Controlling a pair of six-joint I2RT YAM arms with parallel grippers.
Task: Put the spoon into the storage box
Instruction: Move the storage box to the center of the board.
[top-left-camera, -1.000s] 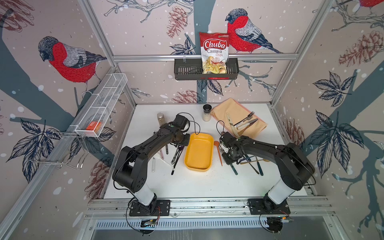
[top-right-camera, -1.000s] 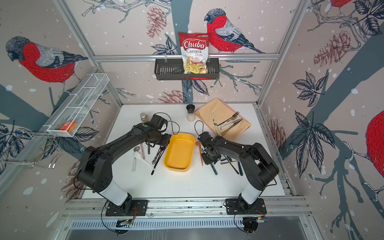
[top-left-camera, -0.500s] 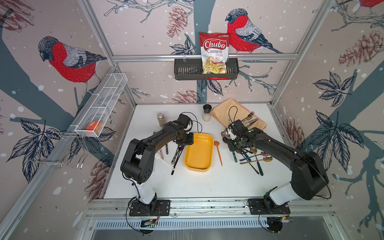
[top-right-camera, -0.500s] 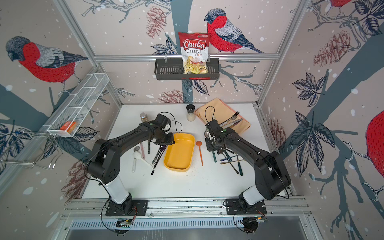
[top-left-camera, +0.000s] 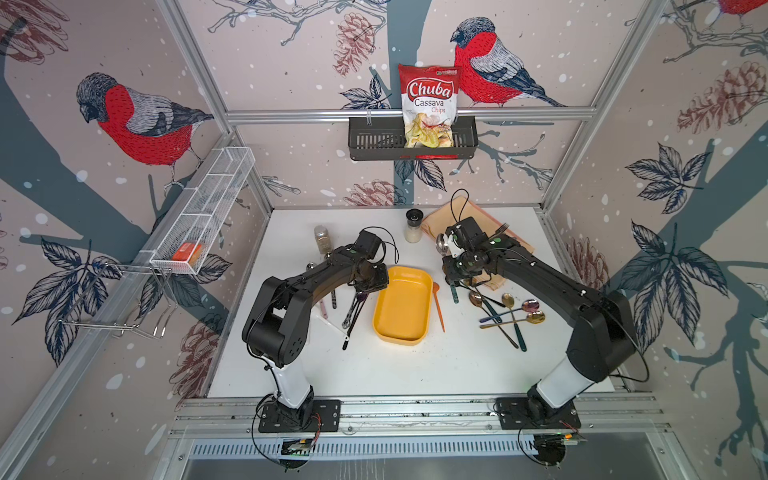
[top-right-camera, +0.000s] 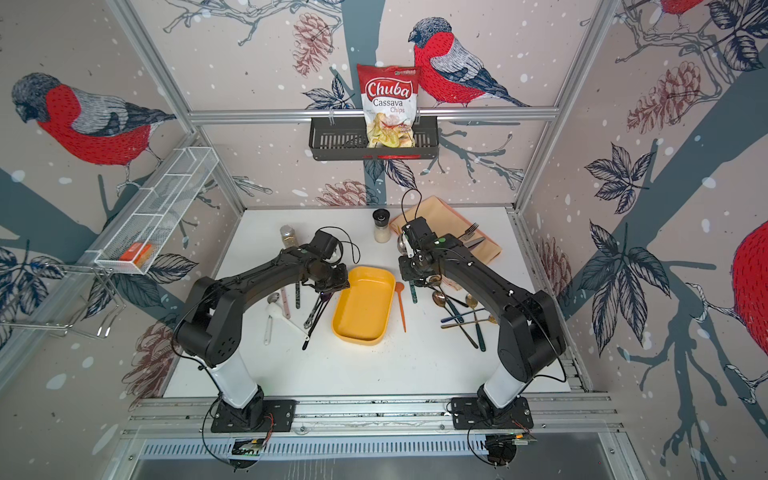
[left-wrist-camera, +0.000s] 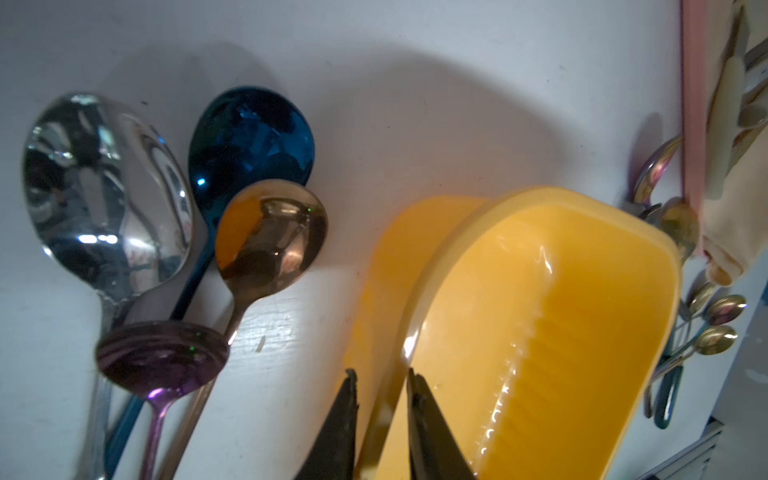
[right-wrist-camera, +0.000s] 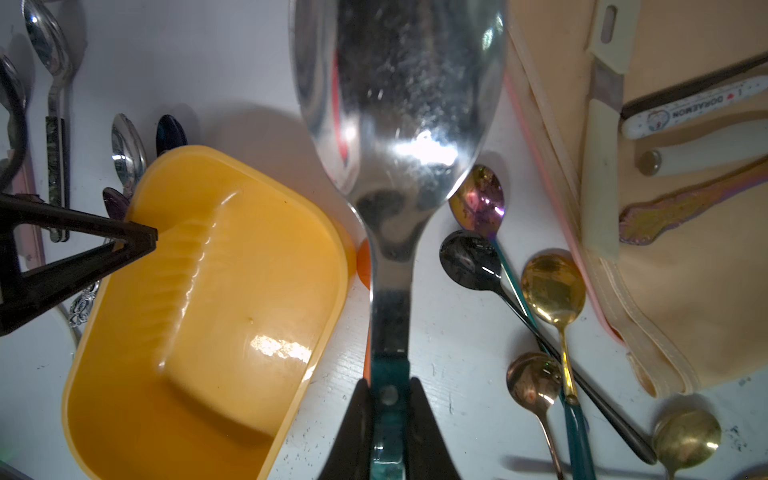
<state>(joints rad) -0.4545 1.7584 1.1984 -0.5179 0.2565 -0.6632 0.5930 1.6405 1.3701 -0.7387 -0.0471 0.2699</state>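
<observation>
Robot: Since a second ago my right arm has lifted off the tabletop (top-left-camera: 415, 365) and swung toward the back wall, taking the spoon (right-wrist-camera: 399, 124) with it. My right fingers (right-wrist-camera: 353, 419) are clamped on its teal handle, and the silver bowl sticks out beyond them.

Listener: Where is it relative to the storage box?

Robot: It hangs in the air beside the storage box (top-left-camera: 401, 305), past the far right corner, not yet over the inside. The yellow box lies empty mid-tabletop. An orange spoon (top-left-camera: 437, 305) lies just beside its right wall, below the held spoon.

Listener: And your other side?

Robot: My left fingers (left-wrist-camera: 340, 424) stand narrow, one on either side of the box's rim at its far left corner. Whether they already pinch it, I cannot tell.

Listener: What could go wrong?

Robot: I judge the spoon to be about as long as the box, so a crooked release could leave it bridging the rim or sliding out. The heavy bowl may pivot in my grip. If my left fingers tug the light box, it could shift as I let go.
</observation>
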